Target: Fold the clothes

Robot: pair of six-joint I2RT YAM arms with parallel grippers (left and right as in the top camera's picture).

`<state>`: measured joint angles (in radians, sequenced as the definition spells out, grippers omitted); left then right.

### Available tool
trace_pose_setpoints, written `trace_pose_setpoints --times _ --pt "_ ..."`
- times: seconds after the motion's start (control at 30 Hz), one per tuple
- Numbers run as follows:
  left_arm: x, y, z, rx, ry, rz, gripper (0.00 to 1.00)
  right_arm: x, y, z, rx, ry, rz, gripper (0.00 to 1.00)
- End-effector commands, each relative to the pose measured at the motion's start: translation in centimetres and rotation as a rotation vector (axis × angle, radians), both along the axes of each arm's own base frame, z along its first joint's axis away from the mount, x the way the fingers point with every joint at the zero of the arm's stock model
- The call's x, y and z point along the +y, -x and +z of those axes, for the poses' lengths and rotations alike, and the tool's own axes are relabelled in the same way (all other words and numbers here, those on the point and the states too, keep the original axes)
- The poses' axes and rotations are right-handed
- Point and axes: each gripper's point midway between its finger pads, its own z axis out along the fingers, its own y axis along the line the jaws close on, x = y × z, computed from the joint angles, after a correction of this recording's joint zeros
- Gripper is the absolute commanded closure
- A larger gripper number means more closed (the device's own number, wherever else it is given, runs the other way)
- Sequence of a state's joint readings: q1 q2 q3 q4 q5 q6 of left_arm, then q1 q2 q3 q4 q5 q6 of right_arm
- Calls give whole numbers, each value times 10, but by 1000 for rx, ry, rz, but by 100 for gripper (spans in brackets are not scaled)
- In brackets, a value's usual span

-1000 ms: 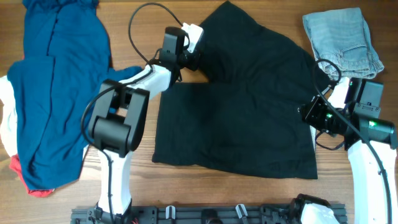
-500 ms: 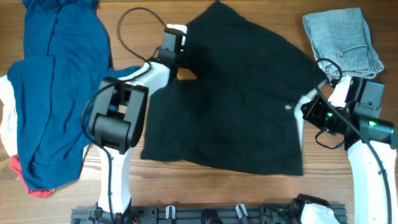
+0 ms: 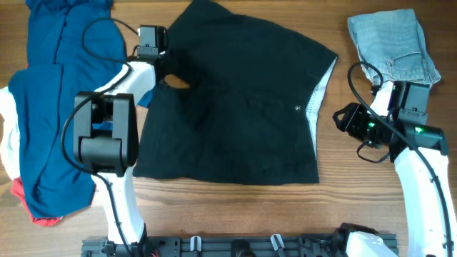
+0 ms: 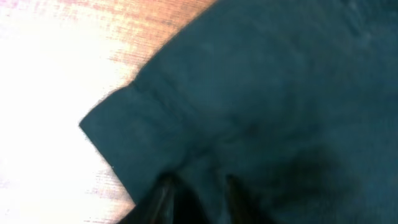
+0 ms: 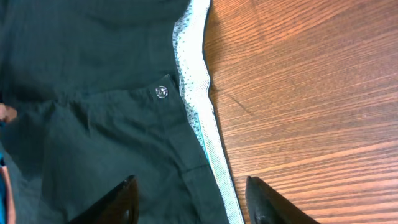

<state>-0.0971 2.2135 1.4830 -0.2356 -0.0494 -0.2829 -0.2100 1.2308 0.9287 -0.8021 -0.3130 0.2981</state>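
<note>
Wood-grain table (image 3: pixel 235 207) carries the black shorts (image 3: pixel 235 107) spread across its middle, with a blue garment (image 3: pixel 64 86) to the left and folded jeans (image 3: pixel 393 43) at the far right corner. Our left claw (image 4: pixel 199 190) is letting go of the far-left edge of the shorts. Our right claw (image 5: pixel 193 200) hangs with fingers spread above the waistband (image 5: pixel 198 93), near the button (image 5: pixel 162 92), holding nothing. We judge we are laying the shorts flat for a first fold. To do it well, we should draw the left edge outward until the wrinkles go, stay low over the table, and take the waistband with the right claw so the edges line up.
</note>
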Motion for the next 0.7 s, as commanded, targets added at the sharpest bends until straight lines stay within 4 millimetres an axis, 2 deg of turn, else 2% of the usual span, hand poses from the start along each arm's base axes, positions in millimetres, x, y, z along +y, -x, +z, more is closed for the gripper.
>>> trace_pose_setpoints --times 0.0,0.1,0.2,0.27,0.3,0.33,0.37,0.4,0.47,0.53,0.6,0.67 --pt "19 29 14 62 -26 45 43 -3 -10 34 -55 36 27 35" --pt "20 41 88 -8 -18 46 27 -1 -4 59 -57 38 30 33" --pt "22 70 162 -77 -11 46 12 3 14 81 -71 41 30 27" --pt "24 99 215 -140 -5 47 8 9 28 95 -103 28 36 18" --pt "25 112 231 -160 -3 47 7 15 33 101 -125 5 51 14" --pt "26 130 252 -183 0 46 6 27 38 111 -158 -50 79 5" --pt "25 149 268 -197 12 37 4 43 46 121 -184 -130 115 0" --pt "20 169 278 -193 42 14 2 53 53 128 -204 -172 161 1" --pt "9 210 283 -132 110 -30 2 73 71 135 -219 -235 274 1" --pt "9 246 278 -47 151 12 6 75 86 126 -147 -251 258 1" --pt "11 275 266 61 179 76 9 62 100 107 -25 -200 164 4" --pt "15 296 247 166 195 161 11 37 113 89 100 -109 -13 4"
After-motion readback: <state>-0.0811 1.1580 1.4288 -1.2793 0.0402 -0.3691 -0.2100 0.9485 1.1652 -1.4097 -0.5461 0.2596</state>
